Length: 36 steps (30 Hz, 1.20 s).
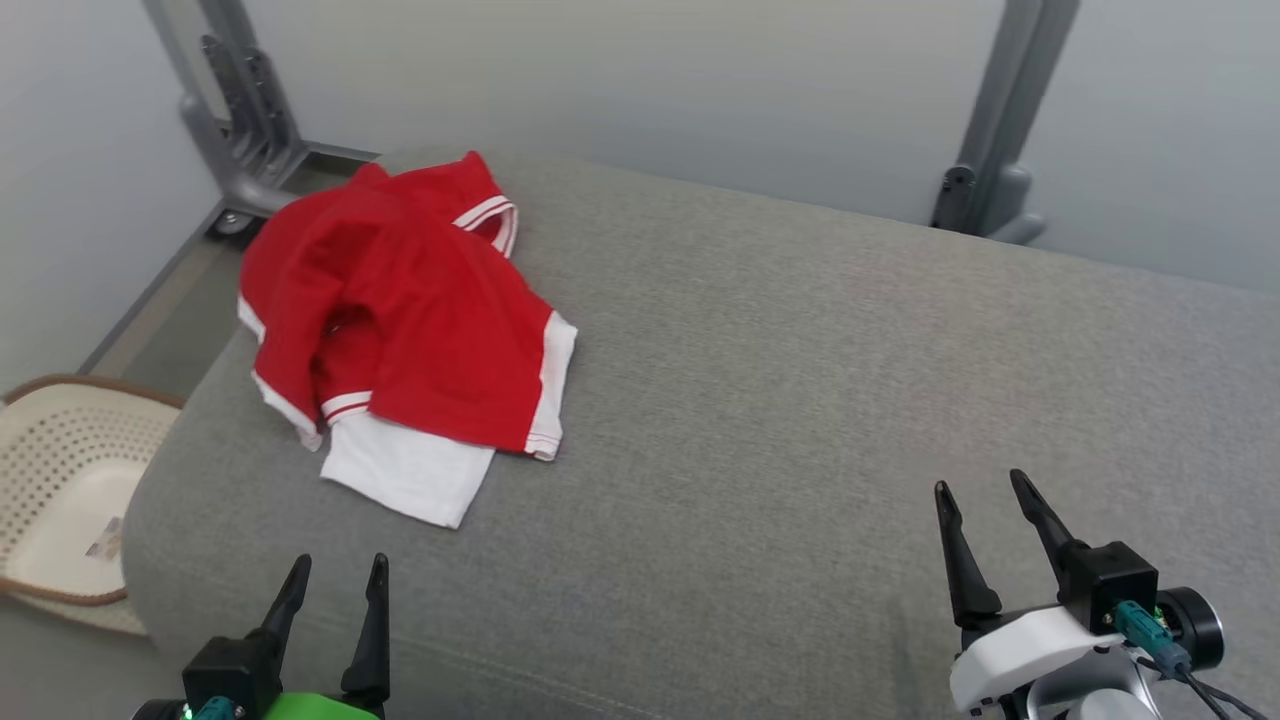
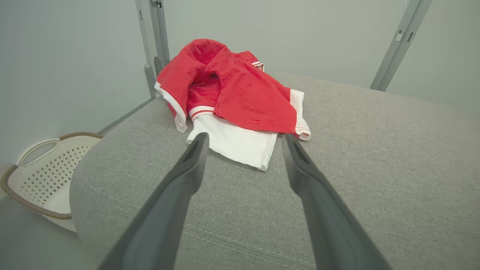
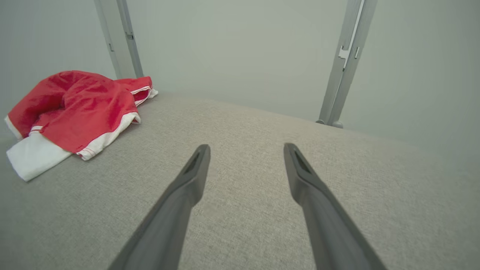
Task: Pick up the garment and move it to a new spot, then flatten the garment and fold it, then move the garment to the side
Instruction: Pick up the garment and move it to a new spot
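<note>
Two grippers sit low in the head view, both with fingers spread apart and holding nothing: the left gripper [image 1: 339, 562] at the lower left and the right gripper [image 1: 979, 483] at the lower right, each over the near part of a grey cushion [image 1: 800, 400]. The garment [image 1: 420, 310], red with white trim and a white panel at its near edge, lies crumpled in the upper left of that view. It is on the cushion's far left corner, apart from both grippers. In the left wrist view the garment [image 2: 247, 97] fills the upper middle, and its white edge shows between the tips of the fingers [image 2: 187, 176]. In the right wrist view it lies at the left edge, well apart from the fingers [image 3: 187, 187] at the bottom middle. A pale perforated basket [image 1: 60, 470] stands at the head view's left edge, below the cushion. A grey post [image 1: 1000, 110] rises at the upper right and a second post [image 1: 240, 110] at the upper left, against a pale wall.
</note>
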Tool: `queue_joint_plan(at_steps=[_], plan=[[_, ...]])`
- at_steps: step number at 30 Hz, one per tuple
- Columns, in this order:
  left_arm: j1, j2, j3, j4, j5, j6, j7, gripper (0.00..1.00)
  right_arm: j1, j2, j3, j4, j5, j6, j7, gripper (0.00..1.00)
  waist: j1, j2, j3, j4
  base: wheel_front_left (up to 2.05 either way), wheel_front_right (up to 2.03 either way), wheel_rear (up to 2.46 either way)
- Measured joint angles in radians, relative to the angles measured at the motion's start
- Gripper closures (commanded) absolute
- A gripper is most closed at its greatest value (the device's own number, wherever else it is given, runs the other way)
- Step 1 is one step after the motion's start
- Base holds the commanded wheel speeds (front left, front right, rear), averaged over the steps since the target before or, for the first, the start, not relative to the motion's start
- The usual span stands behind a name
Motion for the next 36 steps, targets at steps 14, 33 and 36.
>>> queue_joint_plan(at_steps=[14, 33, 36], plan=[[-0.011, -0.004, 0.038, 0.005, -0.018, 0.0, 0.0, 0.0, -0.013, 0.007, 0.017, 0.008, 0.004, 0.0, 0.0, 0.0, 0.0, 0.0, 0.005, 0.113, 0.0, 0.0, 0.0], [-0.602, 0.17, -0.016, 0.391, -0.325, -0.002, 0.192, 0.0, -0.191, -0.114, 0.076, -0.024, -0.016, 0.0, 0.0, 0.0, 0.0, -0.0001, 0.322, 0.02, 0.0, 0.0, 0.0], [-0.651, 0.199, -0.031, 0.435, -0.396, -0.002, 0.219, 0.0, -0.204, -0.117, 0.085, -0.025, -0.016, 0.0, 0.0, 0.0, 0.0, 0.0, 0.371, -0.005, 0.0, 0.0, 0.0]])
